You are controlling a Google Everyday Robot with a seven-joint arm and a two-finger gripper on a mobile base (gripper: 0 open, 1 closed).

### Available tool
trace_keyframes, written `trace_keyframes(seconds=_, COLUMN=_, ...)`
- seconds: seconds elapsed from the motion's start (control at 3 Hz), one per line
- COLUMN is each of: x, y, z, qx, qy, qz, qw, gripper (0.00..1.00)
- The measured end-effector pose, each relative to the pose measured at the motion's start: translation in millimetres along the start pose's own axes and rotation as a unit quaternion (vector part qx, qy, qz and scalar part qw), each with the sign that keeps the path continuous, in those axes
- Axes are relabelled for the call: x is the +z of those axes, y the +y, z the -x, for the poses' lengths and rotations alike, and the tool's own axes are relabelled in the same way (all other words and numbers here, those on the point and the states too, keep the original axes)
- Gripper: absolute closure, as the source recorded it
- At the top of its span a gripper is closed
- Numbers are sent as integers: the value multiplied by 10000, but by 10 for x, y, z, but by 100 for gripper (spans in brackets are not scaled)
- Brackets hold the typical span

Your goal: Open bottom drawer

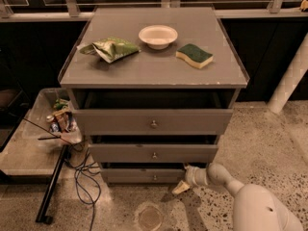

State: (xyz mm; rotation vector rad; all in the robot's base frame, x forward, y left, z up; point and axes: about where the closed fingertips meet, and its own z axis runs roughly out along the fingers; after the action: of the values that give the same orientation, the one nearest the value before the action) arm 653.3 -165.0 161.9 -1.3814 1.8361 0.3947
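Observation:
The grey cabinet has three drawers. The bottom drawer (134,175) is the lowest and slimmest front, with a small round metal knob (155,178) at its centre, and it sits nearly flush. My gripper (185,178) is low near the floor at the right end of this drawer front, right of the knob. Its fingers are apart, one tip (181,188) pointing down-left and the other up by the drawer's top right corner. It holds nothing. The white arm (250,203) comes in from the lower right.
On the cabinet top (154,69) lie a green chip bag (111,48), a white bowl (158,35) and a green-yellow sponge (194,55). A low tray with clutter (57,119), cables (82,177) and a black pole (53,186) are on the left. A white pillar (291,78) stands on the right.

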Motion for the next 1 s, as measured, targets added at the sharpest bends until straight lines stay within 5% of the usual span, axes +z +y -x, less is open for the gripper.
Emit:
trace_keyframes(seconds=0.33, x=0, y=0, z=1, qx=0, qy=0, qz=0, qw=10000, gripper=0)
trace_keyframes(seconds=1.0, x=1, y=1, z=1, qx=0, qy=0, qz=1, qw=10000, gripper=43)
